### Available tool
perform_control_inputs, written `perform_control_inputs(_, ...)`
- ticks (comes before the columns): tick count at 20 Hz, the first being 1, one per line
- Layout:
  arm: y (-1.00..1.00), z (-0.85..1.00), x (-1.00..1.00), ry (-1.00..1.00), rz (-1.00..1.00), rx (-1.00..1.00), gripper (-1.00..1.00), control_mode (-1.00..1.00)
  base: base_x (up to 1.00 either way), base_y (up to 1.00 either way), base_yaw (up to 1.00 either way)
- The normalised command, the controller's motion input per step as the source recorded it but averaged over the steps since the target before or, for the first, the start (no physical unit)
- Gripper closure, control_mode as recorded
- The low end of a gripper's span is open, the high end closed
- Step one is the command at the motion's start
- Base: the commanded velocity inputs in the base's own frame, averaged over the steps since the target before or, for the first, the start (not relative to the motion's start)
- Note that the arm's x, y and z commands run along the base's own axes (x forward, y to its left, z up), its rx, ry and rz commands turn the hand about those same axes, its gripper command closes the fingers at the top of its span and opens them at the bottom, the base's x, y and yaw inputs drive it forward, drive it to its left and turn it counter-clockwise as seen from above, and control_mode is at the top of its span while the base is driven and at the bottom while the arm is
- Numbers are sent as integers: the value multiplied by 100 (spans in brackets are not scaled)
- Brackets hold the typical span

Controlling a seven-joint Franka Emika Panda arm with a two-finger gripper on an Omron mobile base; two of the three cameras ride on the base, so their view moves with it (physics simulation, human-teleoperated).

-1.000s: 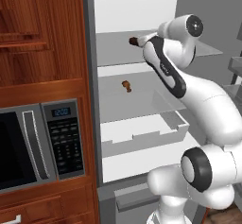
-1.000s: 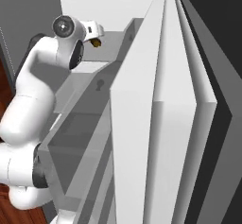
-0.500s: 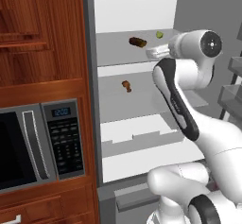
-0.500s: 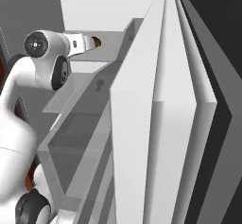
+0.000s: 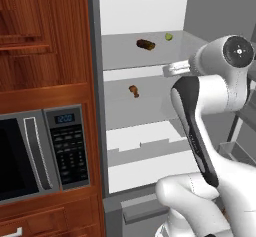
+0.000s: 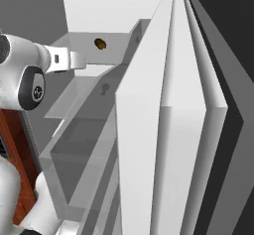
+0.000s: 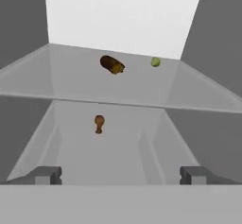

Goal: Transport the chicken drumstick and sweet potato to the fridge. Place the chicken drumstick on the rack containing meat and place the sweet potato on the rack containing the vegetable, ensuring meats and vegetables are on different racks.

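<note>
Inside the open grey-steel fridge [image 5: 95, 106] with its white interior, the dark reddish-brown oblong sweet potato [image 5: 145, 44] lies on the upper pale shelf near a small round light-green vegetable [image 5: 169, 36]. A small golden-brown drumstick [image 5: 133, 90] rests on the shelf below; whether it is the task's own is unclear. The two-finger gripper [image 7: 121, 176] hangs spread wide and empty before the shelves, beside wooden cabinets [image 5: 45, 36] and a black-fronted microwave [image 5: 42, 151].

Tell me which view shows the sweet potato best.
The hand view: the sweet potato lies unobstructed on the upper shelf beside the green vegetable. The left base view shows it smaller; the right base view shows just a small brown spot.
</note>
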Motion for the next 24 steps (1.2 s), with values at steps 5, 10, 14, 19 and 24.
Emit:
perform_control_inputs(5, -13, 0, -71, 12, 0, 2, -100, -100, 0, 0, 0)
perform_control_inputs(10, -3, -6, -68, 1, 0, 0, -100, -100, 0, 0, 0)
perform_control_inputs(14, 0, -25, -55, 1, 0, 0, -100, -100, 0, 0, 0)
perform_control_inputs(19, 0, -18, -39, 0, 0, 0, -100, -100, 0, 0, 0)
perform_control_inputs(24, 0, 0, 0, 0, 0, 0, -100, 100, -93, 4, 0)
